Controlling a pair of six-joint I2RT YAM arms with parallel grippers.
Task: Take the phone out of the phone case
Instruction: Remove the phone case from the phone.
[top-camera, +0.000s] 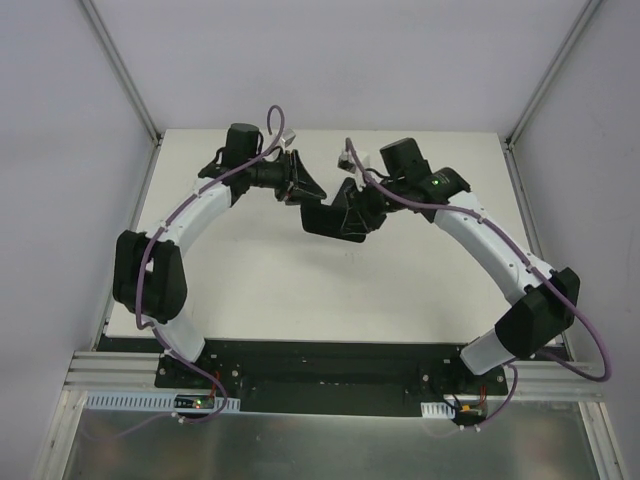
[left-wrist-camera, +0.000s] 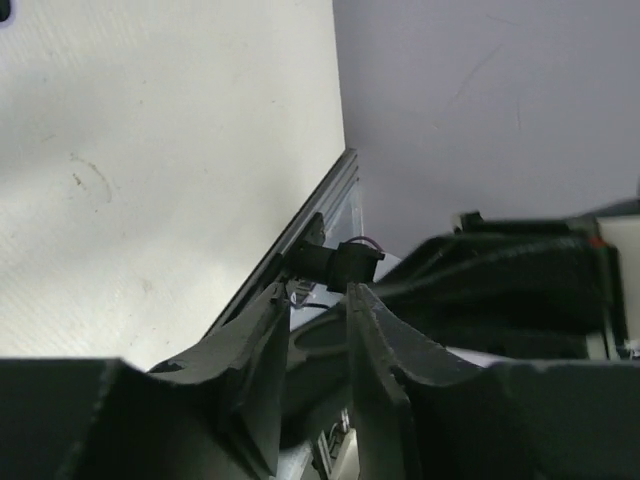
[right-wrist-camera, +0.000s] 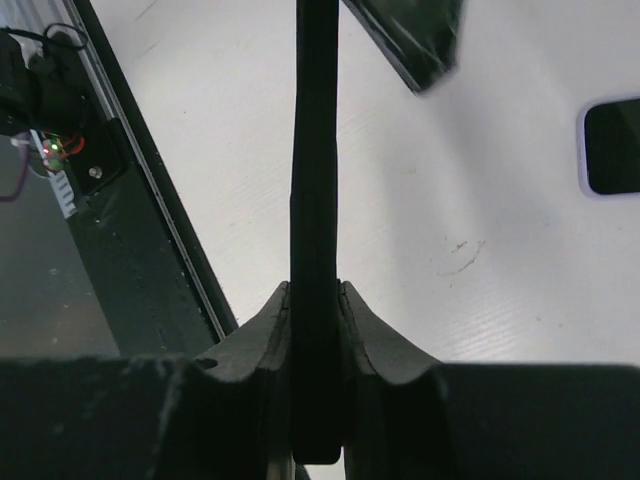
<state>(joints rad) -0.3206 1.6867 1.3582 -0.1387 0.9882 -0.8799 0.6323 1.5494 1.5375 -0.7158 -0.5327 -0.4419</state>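
We are clamping the right claw (right-wrist-camera: 315, 292) on the black phone case (right-wrist-camera: 316, 150), holding it edge-on over the table (right-wrist-camera: 470, 300), mid-width, toward the far side. The phone (right-wrist-camera: 612, 147) is lying flat on the table, apart from the case. Our left claw (left-wrist-camera: 318, 295) is hovering just left, fingers slightly parted; we cannot tell whether it is gripping anything.
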